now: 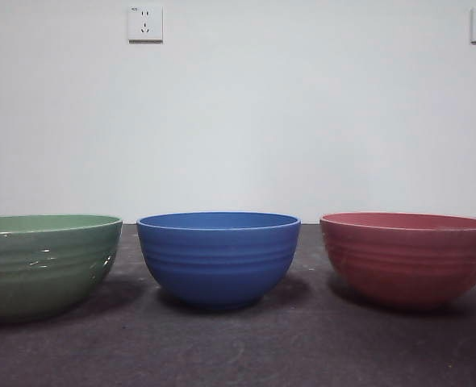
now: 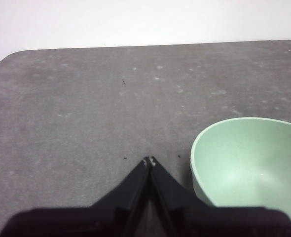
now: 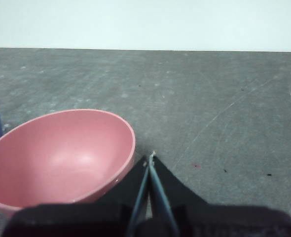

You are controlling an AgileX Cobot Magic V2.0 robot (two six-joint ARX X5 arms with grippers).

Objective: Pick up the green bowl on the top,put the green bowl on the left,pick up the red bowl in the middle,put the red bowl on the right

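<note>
Front view has the glossy green ceramic bowl [image 1: 44,264], blue ceramic bowl [image 1: 219,258] and pinkish-red ceramic bowl [image 1: 407,258] upright, mouths skyward, in a row, left gripper [image 2: 149,161] and right gripper [image 3: 149,157] both clenched empty.

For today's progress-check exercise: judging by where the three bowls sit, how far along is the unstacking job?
It looks finished. The green bowl stands alone on the left, the blue bowl in the middle, the red bowl on the right. Nothing is in hand: the left gripper and right gripper are shut and empty beside their bowls. Nothing appears left.
</note>
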